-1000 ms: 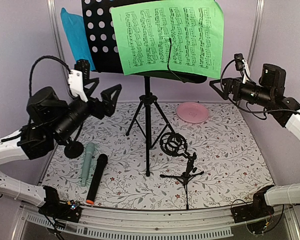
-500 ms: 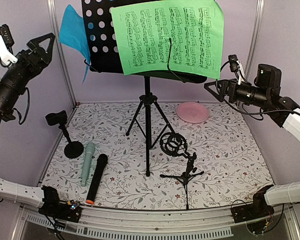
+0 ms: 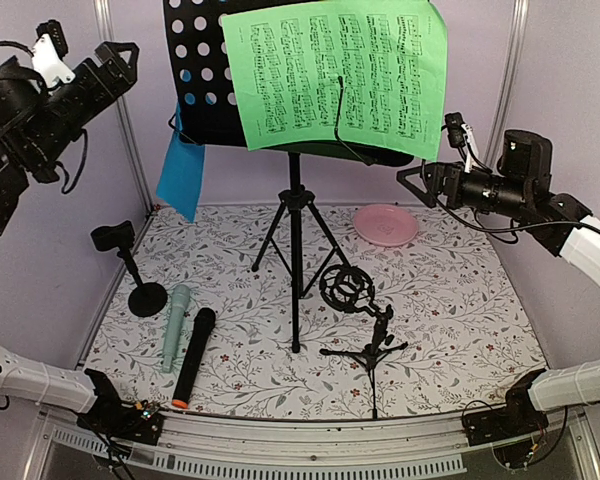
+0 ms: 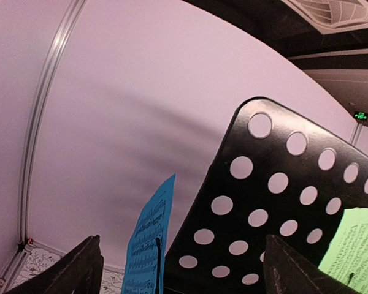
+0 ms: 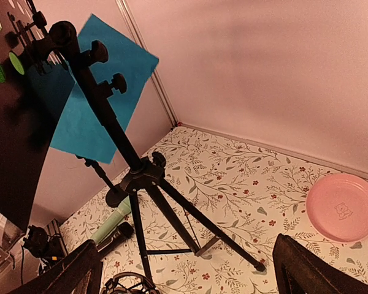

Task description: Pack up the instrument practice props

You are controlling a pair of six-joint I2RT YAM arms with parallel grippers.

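Note:
The black perforated rack (image 3: 200,70) stands on its tripod legs (image 3: 295,255) mid-table, with the green sheet (image 3: 335,75) on its face. The blue sheet (image 3: 183,170) is falling, tilted, behind the rack's lower left corner; it also shows in the left wrist view (image 4: 148,245) and the right wrist view (image 5: 98,92). The mint-green microphone (image 3: 175,325) and black microphone (image 3: 193,355) lie side by side at the front left. A round-base mic support (image 3: 130,265) stands behind them. A small tripod support with a shock mount (image 3: 358,320) stands to the right of the rack's pole. My left gripper (image 3: 120,70) is open, high up, left of the rack (image 4: 282,202). My right gripper (image 3: 408,185) is open, right of the rack's lower edge.
A round pink plate (image 3: 385,224) lies at the back right, also in the right wrist view (image 5: 346,207). Lilac walls close the back and both sides. The tripod legs (image 5: 190,214) spread over the floral mat.
My left arm swung up and then right toward the rack. The blue sheet slid from the rack's upper left down to its lower left corner. My right gripper moved slightly left.

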